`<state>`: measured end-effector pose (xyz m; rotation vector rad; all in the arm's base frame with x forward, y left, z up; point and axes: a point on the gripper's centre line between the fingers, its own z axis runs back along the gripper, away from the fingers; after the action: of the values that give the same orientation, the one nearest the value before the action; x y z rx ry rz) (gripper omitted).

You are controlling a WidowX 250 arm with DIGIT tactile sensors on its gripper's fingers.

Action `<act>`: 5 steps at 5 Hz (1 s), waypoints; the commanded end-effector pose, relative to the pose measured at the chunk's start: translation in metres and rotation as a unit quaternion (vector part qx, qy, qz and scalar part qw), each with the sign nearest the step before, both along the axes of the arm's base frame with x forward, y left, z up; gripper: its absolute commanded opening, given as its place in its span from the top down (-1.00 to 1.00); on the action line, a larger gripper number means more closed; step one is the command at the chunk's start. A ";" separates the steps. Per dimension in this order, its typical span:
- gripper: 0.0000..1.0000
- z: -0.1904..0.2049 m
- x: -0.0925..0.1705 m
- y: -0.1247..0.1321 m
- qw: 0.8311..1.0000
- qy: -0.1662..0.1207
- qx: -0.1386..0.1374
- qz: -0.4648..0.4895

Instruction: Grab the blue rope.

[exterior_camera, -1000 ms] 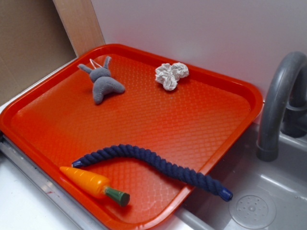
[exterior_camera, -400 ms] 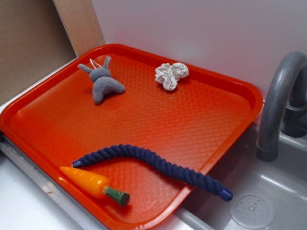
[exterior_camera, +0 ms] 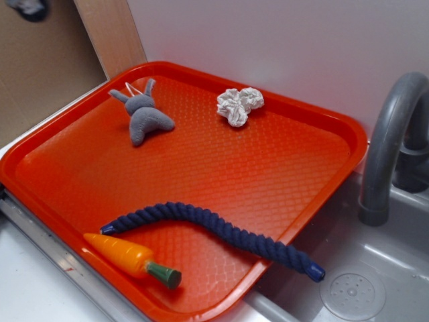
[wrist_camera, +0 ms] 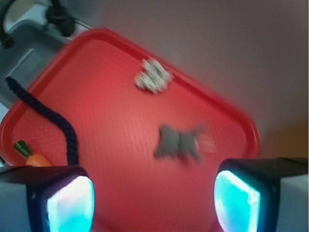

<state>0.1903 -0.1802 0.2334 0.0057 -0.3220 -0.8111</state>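
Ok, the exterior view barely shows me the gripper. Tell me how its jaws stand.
Observer: Open. In the wrist view the gripper has its fingers wide apart with nothing between them.
Operator: Say what it is aimed at.
Observer: The orange tray. The grey plush toy lies nearest the gap, though the picture is blurred.
Operator: Now place the blue rope against the fingers.
Observer: The blue rope runs along the picture's left. Its near end stops just above the finger on that side and is not between the two.
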 end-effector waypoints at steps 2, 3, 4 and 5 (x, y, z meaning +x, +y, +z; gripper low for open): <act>-1.00 -0.057 -0.019 -0.097 0.971 0.027 -0.006 -0.239; -1.00 -0.089 -0.027 -0.105 0.965 0.065 -0.005 -0.254; -1.00 -0.113 -0.035 -0.116 0.958 0.091 0.004 -0.273; -1.00 -0.136 -0.045 -0.123 0.951 0.119 0.033 -0.282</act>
<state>0.1658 -0.3004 0.0720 -0.0981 0.0168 -1.3642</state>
